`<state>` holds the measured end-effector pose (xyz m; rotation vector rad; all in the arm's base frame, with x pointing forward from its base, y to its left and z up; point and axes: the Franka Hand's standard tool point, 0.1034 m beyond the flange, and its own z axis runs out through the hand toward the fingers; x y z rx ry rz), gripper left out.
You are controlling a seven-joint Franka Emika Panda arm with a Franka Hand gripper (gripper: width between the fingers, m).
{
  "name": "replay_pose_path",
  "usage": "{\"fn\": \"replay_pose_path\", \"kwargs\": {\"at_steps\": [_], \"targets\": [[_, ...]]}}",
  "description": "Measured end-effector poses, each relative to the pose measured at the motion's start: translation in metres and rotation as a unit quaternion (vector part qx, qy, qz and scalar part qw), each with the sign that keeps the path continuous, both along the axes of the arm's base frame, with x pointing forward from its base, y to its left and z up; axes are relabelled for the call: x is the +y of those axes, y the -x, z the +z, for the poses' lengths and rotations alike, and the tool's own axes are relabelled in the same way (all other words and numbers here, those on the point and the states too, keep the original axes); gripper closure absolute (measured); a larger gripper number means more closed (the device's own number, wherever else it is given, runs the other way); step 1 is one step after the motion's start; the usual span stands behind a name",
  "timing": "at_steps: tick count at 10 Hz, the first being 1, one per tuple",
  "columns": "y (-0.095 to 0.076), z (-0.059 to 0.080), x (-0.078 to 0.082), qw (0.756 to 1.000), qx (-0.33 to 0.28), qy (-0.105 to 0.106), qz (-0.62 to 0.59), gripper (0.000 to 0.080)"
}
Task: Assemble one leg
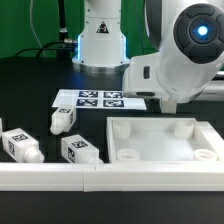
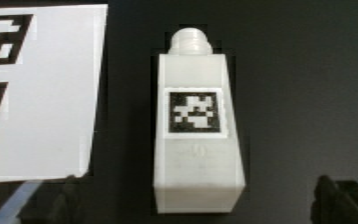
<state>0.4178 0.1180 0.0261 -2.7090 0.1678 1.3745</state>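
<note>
In the wrist view a white leg (image 2: 197, 120) lies flat on the black table, its rounded end pointing away from my fingers and a black-and-white tag facing up. My gripper (image 2: 194, 200) is open above its blunt end, with one dark finger (image 2: 48, 203) on each side, well apart from it and holding nothing. In the exterior view three more legs lie on the table: one at the far left (image 1: 20, 143), one nearer the marker board (image 1: 64, 119) and one in front (image 1: 78, 148). There my fingers are hidden behind the arm's white wrist (image 1: 185, 55).
The marker board (image 1: 100, 99) lies close beside the leg in the wrist view (image 2: 34, 90). The large white square tray (image 1: 150, 127) with round corner sockets sits at the exterior view's right. A white rail (image 1: 100, 180) runs along the front. The robot base (image 1: 100, 40) stands at the back.
</note>
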Motion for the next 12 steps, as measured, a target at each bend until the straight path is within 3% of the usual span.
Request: {"fn": "replay_pose_path", "kwargs": {"at_steps": [3, 7, 9, 10, 11, 12], "targets": [[0.013, -0.01, 0.01, 1.0, 0.018, 0.01, 0.001, 0.015], [0.019, -0.019, 0.01, 1.0, 0.023, 0.011, 0.002, 0.015], [0.019, -0.019, 0.01, 1.0, 0.023, 0.011, 0.002, 0.0413], [0.019, -0.019, 0.01, 1.0, 0.023, 0.011, 0.002, 0.0413], [0.019, -0.019, 0.01, 1.0, 0.023, 0.011, 0.001, 0.0513], [0.019, -0.019, 0.01, 1.0, 0.023, 0.011, 0.001, 0.0513]]}}
